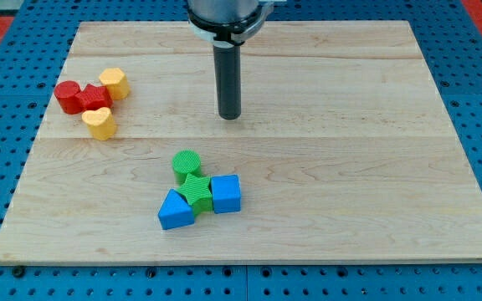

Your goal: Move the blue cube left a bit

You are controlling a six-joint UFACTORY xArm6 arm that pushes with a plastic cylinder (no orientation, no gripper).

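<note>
Item: blue cube (226, 194), low on the counter (350, 100), touching the green star (195, 191).
Your tool, my tip (229, 117), hangs low, up the view from it, holding nothing; approach from the cube's right.

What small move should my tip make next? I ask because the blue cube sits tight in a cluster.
Probably bring my tip down the view and to the right, ending beside the right face of the blue cube. The tip now stands low, up the view from the cluster, touching nothing. The cube's left face rests against the green star, so a leftward push would likely carry that too.
</note>
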